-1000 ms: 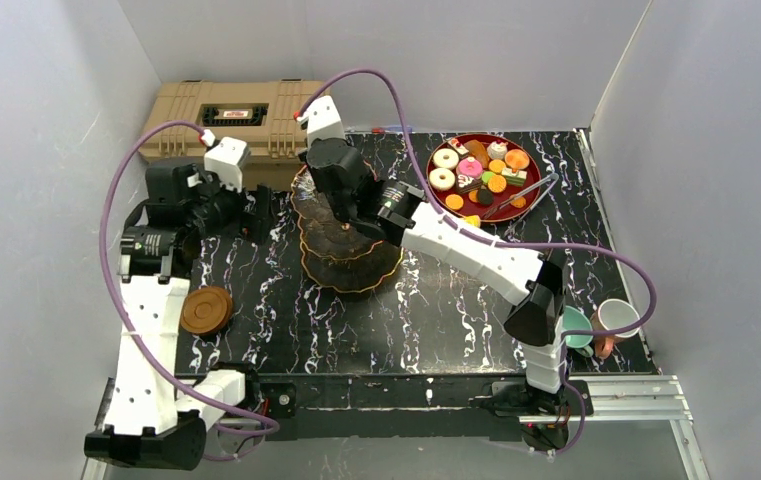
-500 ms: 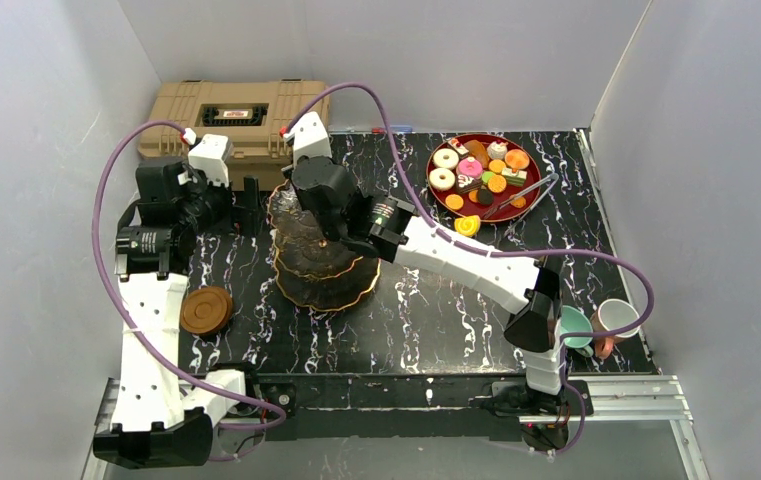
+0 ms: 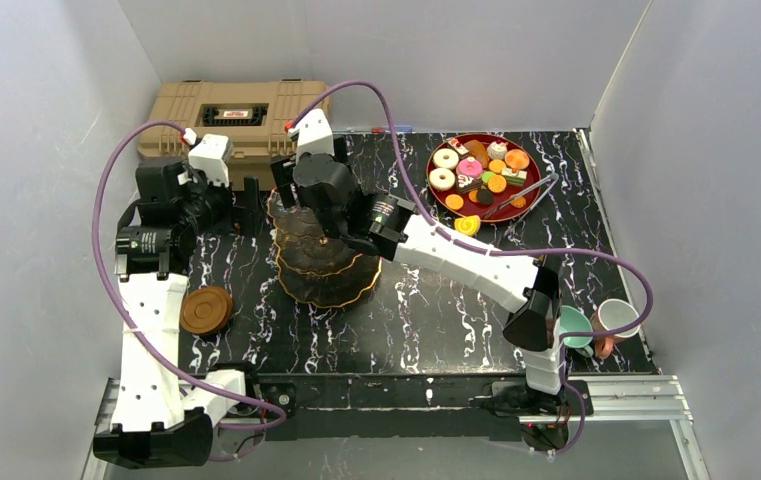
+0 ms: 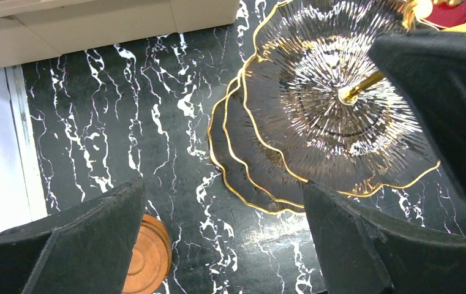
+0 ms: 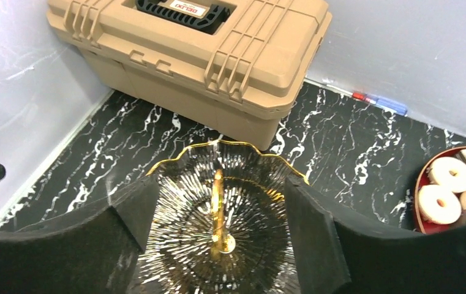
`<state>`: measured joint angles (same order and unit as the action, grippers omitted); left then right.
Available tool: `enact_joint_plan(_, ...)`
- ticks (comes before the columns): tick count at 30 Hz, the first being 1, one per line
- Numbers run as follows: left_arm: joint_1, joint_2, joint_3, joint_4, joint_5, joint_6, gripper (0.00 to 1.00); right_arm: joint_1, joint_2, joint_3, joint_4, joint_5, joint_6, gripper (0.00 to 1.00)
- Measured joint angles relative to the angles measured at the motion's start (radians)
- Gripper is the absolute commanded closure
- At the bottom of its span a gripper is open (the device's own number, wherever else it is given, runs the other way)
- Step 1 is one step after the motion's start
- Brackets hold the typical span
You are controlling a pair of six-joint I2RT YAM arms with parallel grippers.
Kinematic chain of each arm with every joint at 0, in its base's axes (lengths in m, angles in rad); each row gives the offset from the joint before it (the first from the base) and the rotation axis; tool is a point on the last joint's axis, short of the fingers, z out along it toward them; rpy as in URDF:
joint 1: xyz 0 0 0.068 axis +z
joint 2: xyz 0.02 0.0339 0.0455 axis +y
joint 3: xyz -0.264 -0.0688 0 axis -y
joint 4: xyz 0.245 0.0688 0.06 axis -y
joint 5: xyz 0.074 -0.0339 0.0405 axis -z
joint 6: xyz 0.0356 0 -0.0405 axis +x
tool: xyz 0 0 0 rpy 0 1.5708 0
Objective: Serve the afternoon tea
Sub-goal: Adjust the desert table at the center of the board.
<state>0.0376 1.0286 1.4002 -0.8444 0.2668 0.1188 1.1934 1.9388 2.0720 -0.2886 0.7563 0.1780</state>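
Observation:
The dark three-tier stand (image 3: 328,268) with gold scalloped rims stands upright on the marble table, left of centre. My right gripper (image 3: 308,195) hovers over its top tier (image 5: 181,245), open, with the gold centre post (image 5: 218,184) standing free between the fingers. West of the stand, my left gripper (image 3: 254,205) is open and holds nothing; its view shows the stand (image 4: 316,104) just ahead. The toy sweets (image 3: 476,170) lie on a red tray (image 3: 484,136) at the back right. A teal cup (image 3: 576,327) and a white cup (image 3: 616,317) sit at the right edge.
A big tan case (image 3: 226,115) stands at the back left, close behind the stand. A stack of brown saucers (image 3: 206,310) sits near the left arm. Metal tongs (image 3: 528,190) rest on the tray. A yellow sweet (image 3: 468,225) lies at the tray's front edge.
My right gripper carried the stand a little to the left, then opened and let go of the gold post. The left arm shifted slightly left.

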Motion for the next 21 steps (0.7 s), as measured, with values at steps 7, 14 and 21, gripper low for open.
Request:
enact_joint_plan(7, 0.000, 0.023, 0.031, -0.003, 0.004, 0.000, 0.02, -0.023, -0.042, -0.011, -0.063, -0.032, 0.016, 0.08)
enact_joint_plan(14, 0.000, 0.032, 0.068, -0.007, 0.004, 0.000, 0.02, -0.232, -0.343, -0.249, -0.101, -0.108, 0.076, 0.05)
enact_joint_plan(21, 0.000, 0.058, 0.104, -0.017, 0.013, 0.000, 0.02, -0.460, -0.540, -0.537, -0.106, -0.178, 0.114, 0.03)
